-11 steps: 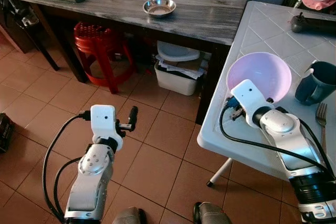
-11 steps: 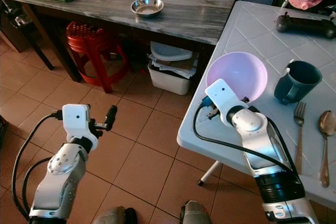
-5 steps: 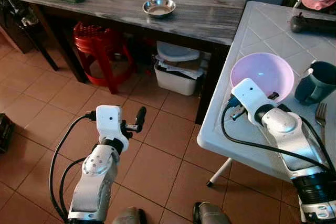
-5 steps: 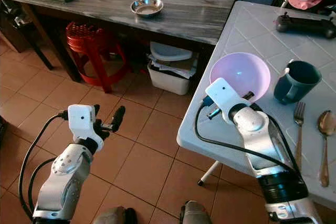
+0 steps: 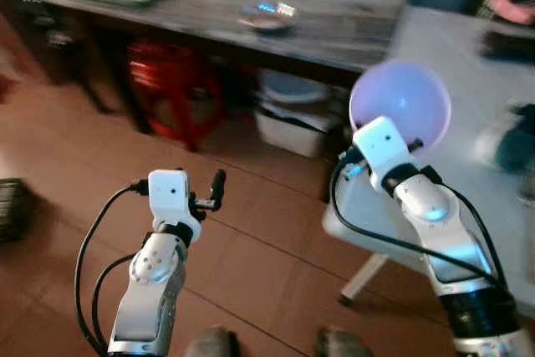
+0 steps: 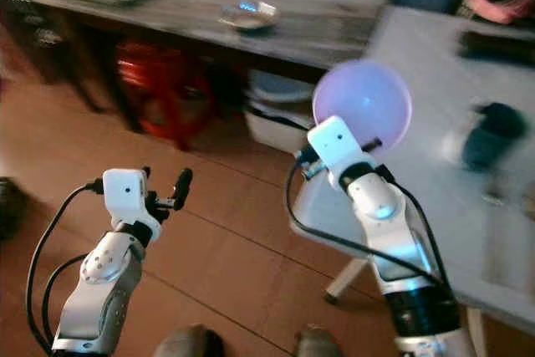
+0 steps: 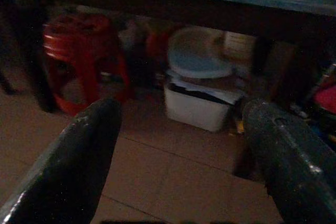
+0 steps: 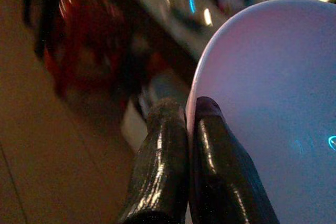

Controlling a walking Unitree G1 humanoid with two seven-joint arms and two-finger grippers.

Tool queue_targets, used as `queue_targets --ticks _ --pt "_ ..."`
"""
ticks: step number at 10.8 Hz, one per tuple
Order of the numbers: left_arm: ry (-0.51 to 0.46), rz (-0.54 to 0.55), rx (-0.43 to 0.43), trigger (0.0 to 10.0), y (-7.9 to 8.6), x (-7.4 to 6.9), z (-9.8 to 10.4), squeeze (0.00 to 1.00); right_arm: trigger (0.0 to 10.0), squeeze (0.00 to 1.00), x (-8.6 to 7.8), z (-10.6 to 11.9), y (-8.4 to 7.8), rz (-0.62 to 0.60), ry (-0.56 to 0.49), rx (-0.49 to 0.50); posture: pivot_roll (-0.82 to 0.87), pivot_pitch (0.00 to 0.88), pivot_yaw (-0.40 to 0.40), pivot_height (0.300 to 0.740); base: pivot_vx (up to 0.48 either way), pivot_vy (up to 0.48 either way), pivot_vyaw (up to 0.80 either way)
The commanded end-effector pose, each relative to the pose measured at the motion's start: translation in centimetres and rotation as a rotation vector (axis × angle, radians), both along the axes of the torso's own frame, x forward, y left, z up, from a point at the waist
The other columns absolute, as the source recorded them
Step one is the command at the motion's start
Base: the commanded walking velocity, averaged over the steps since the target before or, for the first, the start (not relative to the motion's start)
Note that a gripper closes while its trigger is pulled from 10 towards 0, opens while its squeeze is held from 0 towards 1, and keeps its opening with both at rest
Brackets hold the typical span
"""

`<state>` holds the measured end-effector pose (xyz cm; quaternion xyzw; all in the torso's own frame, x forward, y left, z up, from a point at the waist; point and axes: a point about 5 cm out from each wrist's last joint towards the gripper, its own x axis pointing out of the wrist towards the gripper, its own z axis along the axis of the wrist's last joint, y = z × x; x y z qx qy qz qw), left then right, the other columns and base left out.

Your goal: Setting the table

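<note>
A pink plastic bowl [image 5: 401, 102] hangs tilted on its edge above the near left corner of the white tiled table [image 5: 468, 48]. My right gripper [image 8: 188, 114] is shut on the bowl's rim [image 8: 273, 103], with one black finger on each side of the wall. My left gripper [image 5: 216, 190] floats open over the tiled floor, well left of the table, with nothing between its fingers [image 7: 79, 150]. The eye views are blurred.
A dark mug [image 5: 518, 135] stands on the white table, right of the bowl. A small steel dish [image 5: 267, 16] sits on the grey wooden table [image 5: 334, 31] behind. Under that table are a red stool [image 5: 171, 81] and a white bin [image 5: 292, 127].
The whole picture has shifted and blurred, so the camera moved. The right gripper has raised the bowl off the table top and tipped it more upright. The left gripper stays open.
</note>
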<state>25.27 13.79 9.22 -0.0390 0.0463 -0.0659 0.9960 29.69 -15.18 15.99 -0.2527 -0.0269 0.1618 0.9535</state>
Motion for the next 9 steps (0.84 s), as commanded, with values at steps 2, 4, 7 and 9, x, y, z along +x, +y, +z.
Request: queue_targets --ticks 2,4,7,9 --pt "-0.030 0.049 0.059 10.0 1.1 0.7 0.4 0.00 10.0 0.00 -0.5 1.3 1.3 0.032 -0.097 0.094 -0.06 0.042 0.079 0.740 0.000 0.459 0.00" --pt "-0.073 0.047 0.091 10.0 1.3 1.4 1.2 0.00 10.0 0.00 -0.4 1.4 1.3 0.003 -0.115 0.167 -0.05 0.037 0.080 0.740 0.139 0.411 0.00" --pt "-0.074 0.034 0.116 10.0 1.3 1.3 1.0 0.00 10.0 0.00 -0.5 1.4 0.7 -0.002 -0.129 0.189 -0.05 0.038 0.080 0.740 0.399 0.191 -0.61" --pt "-0.091 0.012 0.120 10.0 0.6 1.5 1.2 0.00 10.0 0.00 -0.6 1.9 1.1 0.027 -0.158 0.202 -0.05 0.037 0.080 0.740 0.428 0.000 0.00"
